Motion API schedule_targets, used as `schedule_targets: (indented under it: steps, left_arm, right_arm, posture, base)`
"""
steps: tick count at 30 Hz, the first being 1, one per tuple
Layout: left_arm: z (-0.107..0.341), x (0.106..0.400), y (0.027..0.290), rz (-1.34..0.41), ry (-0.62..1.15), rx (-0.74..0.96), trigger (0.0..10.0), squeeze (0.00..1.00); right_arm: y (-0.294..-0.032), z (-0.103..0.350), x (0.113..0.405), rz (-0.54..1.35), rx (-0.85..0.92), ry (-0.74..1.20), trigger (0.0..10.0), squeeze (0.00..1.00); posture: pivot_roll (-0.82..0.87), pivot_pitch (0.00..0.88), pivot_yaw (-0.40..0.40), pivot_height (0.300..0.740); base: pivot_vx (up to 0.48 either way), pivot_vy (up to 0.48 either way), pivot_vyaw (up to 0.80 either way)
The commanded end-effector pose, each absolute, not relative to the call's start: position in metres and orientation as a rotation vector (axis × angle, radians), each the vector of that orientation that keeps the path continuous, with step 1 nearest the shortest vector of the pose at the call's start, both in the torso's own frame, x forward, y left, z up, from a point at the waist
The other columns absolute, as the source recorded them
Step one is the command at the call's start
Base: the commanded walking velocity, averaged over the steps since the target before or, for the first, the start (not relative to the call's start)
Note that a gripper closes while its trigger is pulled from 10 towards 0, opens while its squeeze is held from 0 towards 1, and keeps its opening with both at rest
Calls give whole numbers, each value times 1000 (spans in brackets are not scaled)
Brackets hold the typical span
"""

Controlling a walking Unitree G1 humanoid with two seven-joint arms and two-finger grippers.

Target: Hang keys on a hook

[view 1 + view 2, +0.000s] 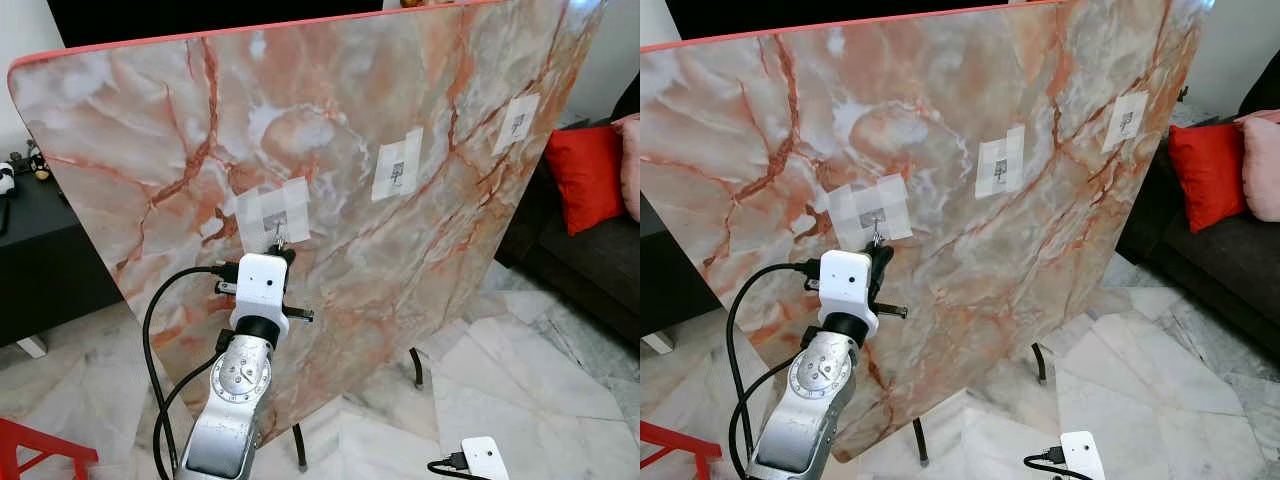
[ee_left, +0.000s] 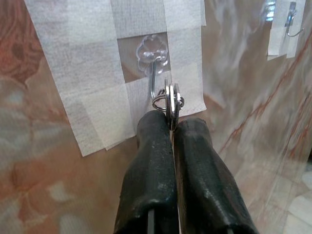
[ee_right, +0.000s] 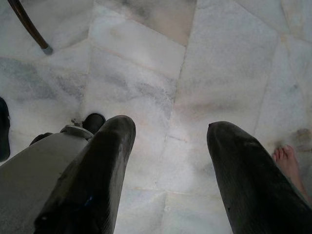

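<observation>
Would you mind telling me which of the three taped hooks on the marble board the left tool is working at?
The leftmost, lowest hook: the left tool holds the key ring against it. The middle hook and right hook sit higher and bare.

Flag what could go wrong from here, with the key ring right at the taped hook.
1. The left tool pinches the key ring beside the hook; the ring may not be over the tip, so releasing now could drop it.
2. The hook's clear base sits under tape patches on the tilted marble board; pushing could peel it.
3. A person's bare foot is near the idle right tool.
</observation>
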State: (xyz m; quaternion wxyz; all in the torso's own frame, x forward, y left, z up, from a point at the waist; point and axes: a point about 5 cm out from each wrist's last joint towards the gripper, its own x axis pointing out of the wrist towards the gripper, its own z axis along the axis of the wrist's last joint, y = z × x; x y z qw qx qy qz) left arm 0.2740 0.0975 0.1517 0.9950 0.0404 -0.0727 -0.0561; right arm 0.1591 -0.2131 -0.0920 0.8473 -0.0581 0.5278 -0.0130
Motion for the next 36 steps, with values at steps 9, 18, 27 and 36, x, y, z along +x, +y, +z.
schedule_targets:
  steps: [9, 18, 27, 36]
  left_arm:
    - [167, 271, 101, -88, -234, 51, 10000, 0]
    - [175, 269, 103, -79, -288, 39, 10000, 0]
    - [168, 269, 93, -158, -249, 56, 10000, 0]
    - [161, 268, 95, -150, -211, 100, 10000, 0]
  right_arm:
    - [-214, -91, 160, -29, -127, 1111, 10000, 0]
    - [-214, -91, 160, -28, -128, 1111, 10000, 0]
    - [-214, -91, 160, -27, -127, 1111, 10000, 0]
    - [-214, -91, 160, -25, -128, 1112, 10000, 0]
  posture:
    - [42, 0, -84, 740]
    - [43, 0, -85, 740]
    - [43, 0, -84, 740]
    - [42, 0, -83, 740]
  base:
    - [0, 0, 0]
    - [0, 0, 0]
    - [0, 0, 0]
    - [0, 0, 0]
